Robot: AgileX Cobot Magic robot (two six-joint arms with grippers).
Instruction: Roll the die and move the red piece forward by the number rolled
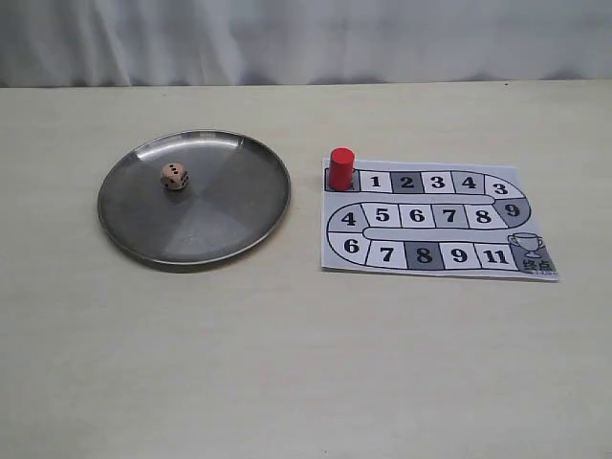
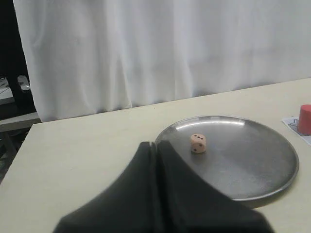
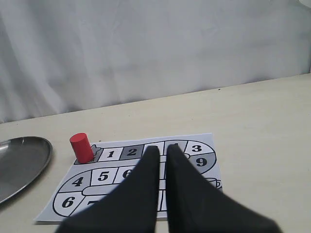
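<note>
The die (image 1: 174,176), a small tan cube with dark pips, rests in the far left part of a round metal plate (image 1: 225,210). The red piece (image 1: 341,169) stands upright on the start square at the top left of the paper board (image 1: 435,216), beside square 1. Neither gripper shows in the exterior view. In the left wrist view my left gripper (image 2: 155,144) is shut and empty, raised well back from the plate, with the die (image 2: 198,143) far beyond it. My right gripper (image 3: 163,148) is raised well back from the board (image 3: 111,156), shut to a narrow slit and empty; the red piece (image 3: 81,147) stands apart.
Plate and board lie side by side on a pale wooden table, a small gap between them. A white curtain closes off the table's far edge. The left wrist view catches the red piece (image 2: 305,119) past the plate (image 2: 257,160).
</note>
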